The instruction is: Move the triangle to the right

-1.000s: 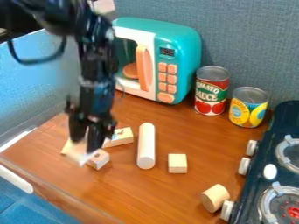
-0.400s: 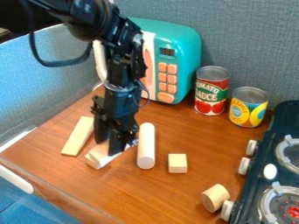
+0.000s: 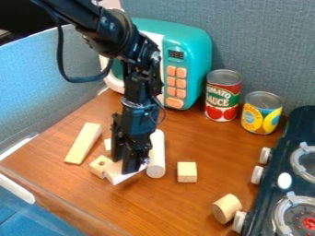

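The black gripper (image 3: 123, 164) hangs low over the left-centre of the table, shut on a pale block, which looks like the triangle (image 3: 115, 175). The block's lower edge pokes out below the fingers, and the rest of its shape is hidden behind them. Its left side is close against a small block with a hole (image 3: 98, 167). On the other side, its right end comes up beside the lower part of the white cylinder (image 3: 157, 156); whether they touch is unclear.
A long flat wooden piece (image 3: 83, 144) lies at left, and a partly hidden block (image 3: 107, 144) is behind the gripper. Right of the cylinder are a cube (image 3: 187, 172) and a short cylinder (image 3: 225, 209). Microwave (image 3: 184, 50), two cans (image 3: 223, 97) and stove (image 3: 295, 184) stand around.
The gripper has moved right across the table, the pale block travelling with it. The long wooden piece and the holed block are uncovered, and the white cylinder has shifted slightly right.
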### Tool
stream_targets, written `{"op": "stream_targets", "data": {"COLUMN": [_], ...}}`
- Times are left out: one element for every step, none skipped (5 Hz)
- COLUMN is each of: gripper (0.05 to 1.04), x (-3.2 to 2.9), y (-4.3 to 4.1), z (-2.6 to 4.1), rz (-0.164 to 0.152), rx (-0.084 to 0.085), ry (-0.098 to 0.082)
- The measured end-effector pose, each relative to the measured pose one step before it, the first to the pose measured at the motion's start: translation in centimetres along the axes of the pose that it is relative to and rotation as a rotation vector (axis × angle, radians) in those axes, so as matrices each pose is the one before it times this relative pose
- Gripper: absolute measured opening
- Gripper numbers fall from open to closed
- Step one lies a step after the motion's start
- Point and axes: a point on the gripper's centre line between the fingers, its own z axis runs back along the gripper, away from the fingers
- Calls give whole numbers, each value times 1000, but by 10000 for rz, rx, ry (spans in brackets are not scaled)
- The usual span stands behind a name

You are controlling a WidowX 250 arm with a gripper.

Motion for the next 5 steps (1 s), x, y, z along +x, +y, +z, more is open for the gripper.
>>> {"op": "stream_targets", "data": {"gripper": [506, 506, 506, 554, 860], "x": [-2, -36, -136, -230, 25], "y": [-148, -141, -268, 21, 135], "z": [-117, -33, -520, -632, -12], "rz": [247, 156, 85, 228, 32], "rx": [-35, -82, -191, -51, 73], "ry": [47, 15, 218, 310, 92]}}
